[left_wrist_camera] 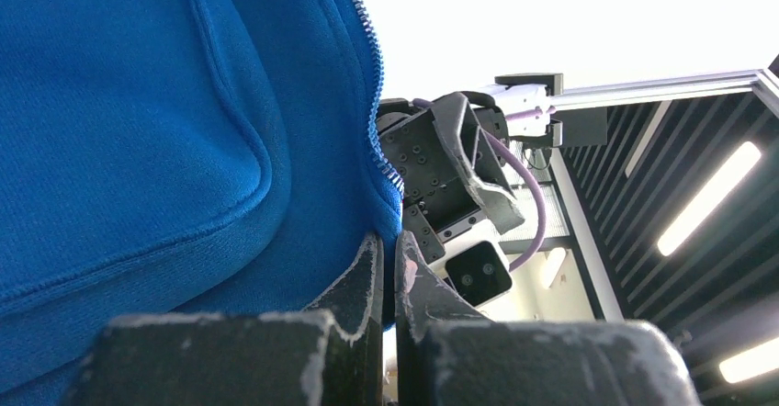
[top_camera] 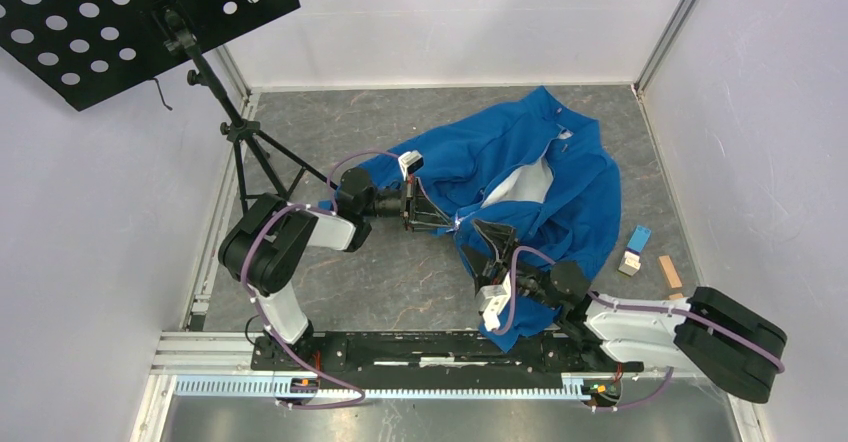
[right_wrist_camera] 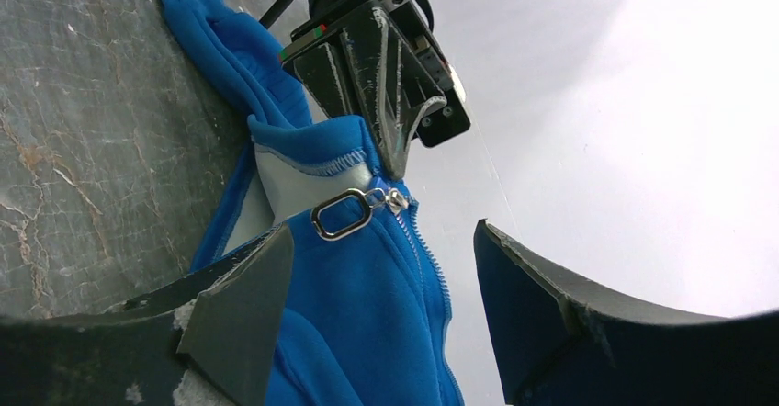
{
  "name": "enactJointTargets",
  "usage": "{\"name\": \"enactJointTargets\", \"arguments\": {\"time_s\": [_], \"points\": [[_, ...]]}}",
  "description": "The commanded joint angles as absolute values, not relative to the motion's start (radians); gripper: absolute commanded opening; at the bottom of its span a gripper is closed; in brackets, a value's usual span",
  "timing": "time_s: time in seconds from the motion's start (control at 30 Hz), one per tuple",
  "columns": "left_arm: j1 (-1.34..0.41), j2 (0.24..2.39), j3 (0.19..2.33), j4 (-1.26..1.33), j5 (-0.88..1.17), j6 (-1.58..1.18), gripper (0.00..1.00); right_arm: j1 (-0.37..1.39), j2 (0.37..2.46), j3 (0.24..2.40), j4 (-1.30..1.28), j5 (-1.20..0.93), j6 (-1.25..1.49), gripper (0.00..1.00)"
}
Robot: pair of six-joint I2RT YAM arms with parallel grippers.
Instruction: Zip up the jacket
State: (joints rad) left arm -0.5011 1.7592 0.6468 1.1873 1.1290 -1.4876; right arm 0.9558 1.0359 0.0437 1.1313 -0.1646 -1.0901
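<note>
**Mira:** Where did the jacket lie?

**Tom:** Crumpled on the grey table. It spread away from its metal pull toward the far side. The front gaped open, and the pale lining showed well beyond the pull.

**Mira:** And the two arms?

**Tom:** The left gripper had its fingers pressed together on the blue hem edge, pinching the cloth just beside the pull. The right gripper had its fingers spread wide, one on either side of the pull. It was near the pull but gripped nothing.

**Mira:** So which step was that?

**Tom:** I took it for the reach for the pull. The hem was anchored, and the slider sat at the hem end of the teeth. No length of zip looked closed. I couldn't tell whether the second row of teeth was seated in the slider, because the left fingers covered that spot.

**Mira:** What did the next move ask for?

**Tom:** As I judged it, the right fingers needed to come in squarely over the pull and close on its ring. The ring was a thin target, hanging off to one side of the slider. Then they would draw it along the teeth, straight away from the left gripper, with the left keeping its pinch so the edge ran taut. The fleece beyond the pull looked slack and folded, so I'd expect it to bunch if the draw wandered off line.
</note>
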Motion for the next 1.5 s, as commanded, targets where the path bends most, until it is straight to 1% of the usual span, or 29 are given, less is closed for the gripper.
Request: {"name": "enactJointTargets", "arguments": {"time_s": [0.0,0.13,0.37,0.53,0.67,0.73,1.03,1.23,1.33,1.47], "points": [[-0.502,1.758,0.633,1.311,1.178,-1.56,0.02,0.963,1.095,0.051,1.304,-0.175,-1.097,0.78],[-0.502,1.765,0.632,1.316,1.173,-1.563,0.02,0.963,1.163,0.02,1.491,-0.134,-1.064,0.77],[-0.502,1.77,0.629,1.34,1.174,-1.579,0.02,0.963,1.196,0.055,1.439,-0.165,-1.077,0.7],[-0.502,1.777,0.63,1.366,1.173,-1.596,0.02,0.965,1.21,0.06,1.441,-0.171,-1.086,0.71],[-0.502,1.787,0.631,1.399,1.173,-1.623,0.02,0.965,1.212,0.067,1.419,-0.192,-1.081,0.73],[-0.502,1.788,0.63,1.399,1.173,-1.622,0.02,0.967,1.223,0.065,1.442,-0.172,-1.08,0.75],[-0.502,1.787,0.628,1.401,1.175,-1.623,0.02,0.982,1.282,0.078,1.549,-0.127,-1.075,0.75],[-0.502,1.789,0.628,1.403,1.175,-1.624,0.02,0.992,1.305,0.085,1.56,-0.119,-1.079,0.76],[-0.502,1.789,0.629,1.404,1.175,-1.624,0.02,0.995,1.308,0.083,1.572,-0.105,-1.083,0.75],[-0.502,1.792,0.628,1.404,1.175,-1.624,0.02,0.998,1.293,0.066,1.584,-0.088,-1.1,0.7]]}}
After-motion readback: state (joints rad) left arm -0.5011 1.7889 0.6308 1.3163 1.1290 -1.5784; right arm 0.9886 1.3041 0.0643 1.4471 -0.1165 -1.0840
